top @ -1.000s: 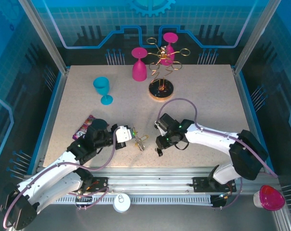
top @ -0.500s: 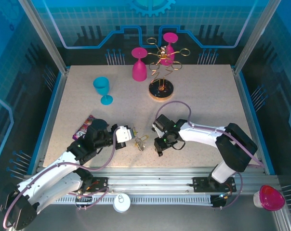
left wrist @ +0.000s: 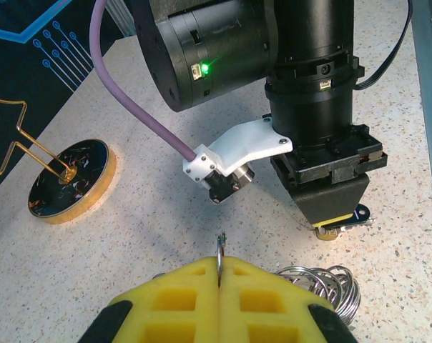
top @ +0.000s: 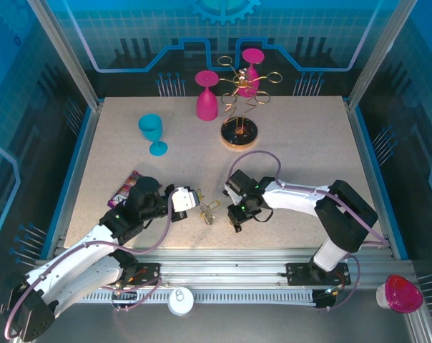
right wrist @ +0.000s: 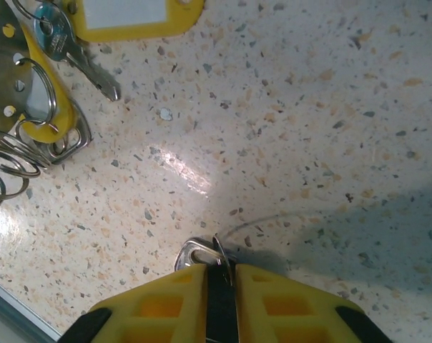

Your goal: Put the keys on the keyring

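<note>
My left gripper is shut, its yellow pads pinching the edge of a thin silver ring that stands upright. That ring is held well above the table, apart from a bunch of coiled silver rings lying on the table with a yellow tag and a silver key. My right gripper points straight down just right of the bunch. It is closing on a small key with a black part between the pads, and the key's metal end touches the table.
A teal goblet stands at the left. Two pink goblets and a gold wire rack on a round wooden base are at the back. A purple packet lies beside my left arm.
My right gripper has moved a little left, closer to the ring bunch, with its elbow swinging inward. The left gripper and the rings have stayed put.
</note>
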`<move>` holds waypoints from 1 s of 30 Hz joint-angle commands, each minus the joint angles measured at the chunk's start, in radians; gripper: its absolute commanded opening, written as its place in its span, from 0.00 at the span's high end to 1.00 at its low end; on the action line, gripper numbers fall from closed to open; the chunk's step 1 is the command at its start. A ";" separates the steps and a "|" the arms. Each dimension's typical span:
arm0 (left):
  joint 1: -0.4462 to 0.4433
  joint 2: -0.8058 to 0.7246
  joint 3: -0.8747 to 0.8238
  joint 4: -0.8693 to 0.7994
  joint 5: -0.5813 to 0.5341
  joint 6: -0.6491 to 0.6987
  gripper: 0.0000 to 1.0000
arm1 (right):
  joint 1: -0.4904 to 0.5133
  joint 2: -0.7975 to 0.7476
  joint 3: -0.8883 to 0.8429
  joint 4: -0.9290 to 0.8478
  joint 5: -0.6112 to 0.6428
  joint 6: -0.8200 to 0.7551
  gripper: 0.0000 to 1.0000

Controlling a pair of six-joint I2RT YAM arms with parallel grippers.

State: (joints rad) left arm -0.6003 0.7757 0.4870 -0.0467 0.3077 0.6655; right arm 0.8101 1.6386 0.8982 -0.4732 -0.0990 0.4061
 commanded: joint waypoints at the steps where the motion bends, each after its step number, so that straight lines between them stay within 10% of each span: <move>1: 0.003 -0.013 -0.011 0.023 0.028 0.026 1.00 | -0.008 0.018 0.024 0.011 -0.023 -0.010 0.83; 13: 0.003 -0.012 -0.011 0.019 0.026 0.031 1.00 | -0.008 0.012 0.028 0.002 -0.026 -0.015 0.99; 30: 0.003 0.008 -0.008 0.043 0.099 -0.005 1.00 | -0.001 -0.438 0.001 -0.117 -0.091 -0.394 1.00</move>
State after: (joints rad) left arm -0.6003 0.7803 0.4866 -0.0456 0.3454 0.6792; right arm 0.8101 1.2243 0.8978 -0.5426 -0.1307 0.1406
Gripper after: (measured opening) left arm 0.049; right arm 0.058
